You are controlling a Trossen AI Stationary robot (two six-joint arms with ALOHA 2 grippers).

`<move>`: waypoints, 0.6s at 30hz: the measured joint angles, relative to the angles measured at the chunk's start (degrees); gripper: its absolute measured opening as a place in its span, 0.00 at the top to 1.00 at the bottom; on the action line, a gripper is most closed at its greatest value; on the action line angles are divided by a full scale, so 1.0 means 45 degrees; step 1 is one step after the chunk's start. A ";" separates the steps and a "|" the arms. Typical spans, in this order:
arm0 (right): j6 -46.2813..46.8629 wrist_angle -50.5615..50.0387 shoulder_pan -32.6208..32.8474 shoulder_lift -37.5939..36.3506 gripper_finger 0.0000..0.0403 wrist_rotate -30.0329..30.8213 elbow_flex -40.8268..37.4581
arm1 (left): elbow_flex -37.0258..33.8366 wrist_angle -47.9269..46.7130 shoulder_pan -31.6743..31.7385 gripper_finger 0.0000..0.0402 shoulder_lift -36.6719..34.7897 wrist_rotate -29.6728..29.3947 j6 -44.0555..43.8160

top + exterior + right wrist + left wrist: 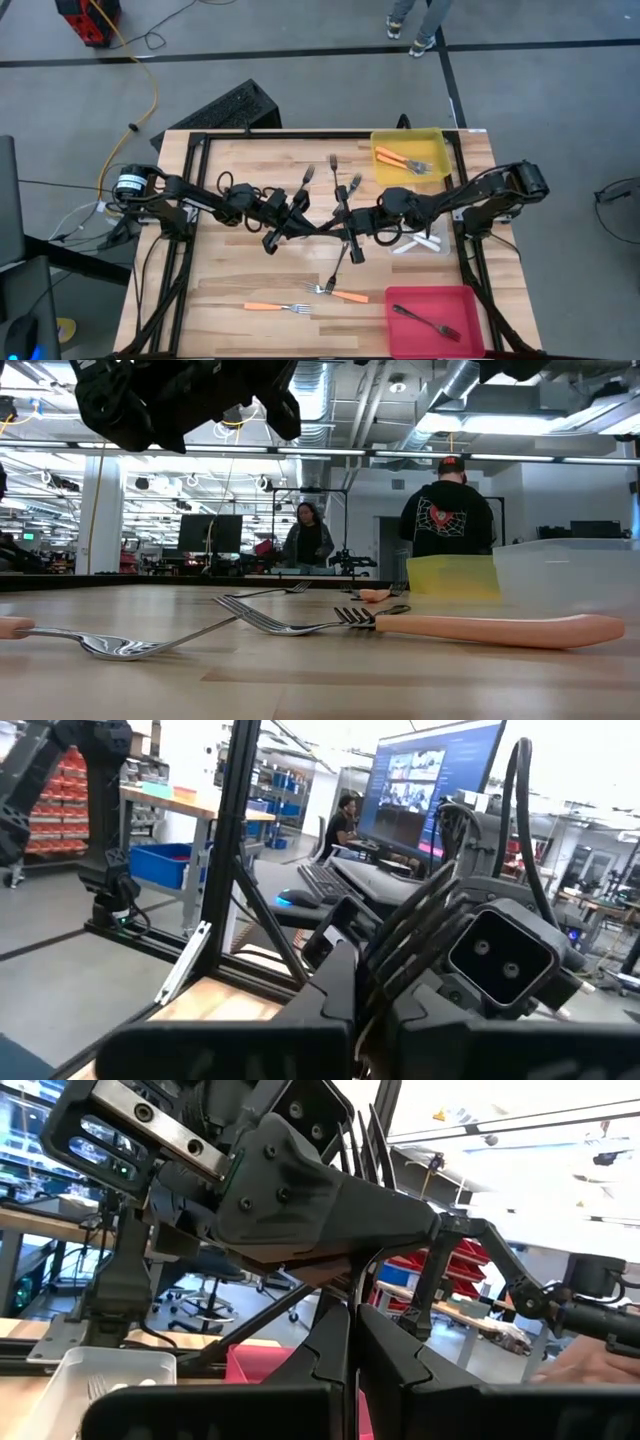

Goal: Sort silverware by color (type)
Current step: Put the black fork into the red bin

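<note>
Three bins started: yellow bin holds orange forks; red bin one dark fork.
Bench: you still have forks loose.
Left tool: closed on the same dark fork, handing it to the right.
Right tool: closed on dark fork.

Yellow bin up at 1 o'clock on the wooden table, red bin down at 5, clear bin at 3, probably. Two people standing way back in the room.
</note>
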 joint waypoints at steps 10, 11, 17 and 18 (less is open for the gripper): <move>0.0456 -0.0881 -0.0002 -0.0054 0.94 0.0338 0.0000 | 0.0000 -0.0277 0.0015 0.84 -0.0005 -0.0125 0.0269; 0.0465 -0.1102 0.0004 -0.0124 0.94 0.0445 0.0000 | 0.0000 -0.0272 0.0006 0.80 -0.0010 0.0030 0.0294; 0.0505 -0.2066 0.0322 -0.0631 0.94 0.1489 -0.0001 | 0.0005 -0.0280 -0.0149 0.55 -0.0024 0.0329 0.0288; 0.0516 -0.2346 0.0431 -0.0814 0.94 0.1675 -0.0005 | 0.0005 -0.0278 -0.0155 0.51 -0.0024 0.0351 0.0242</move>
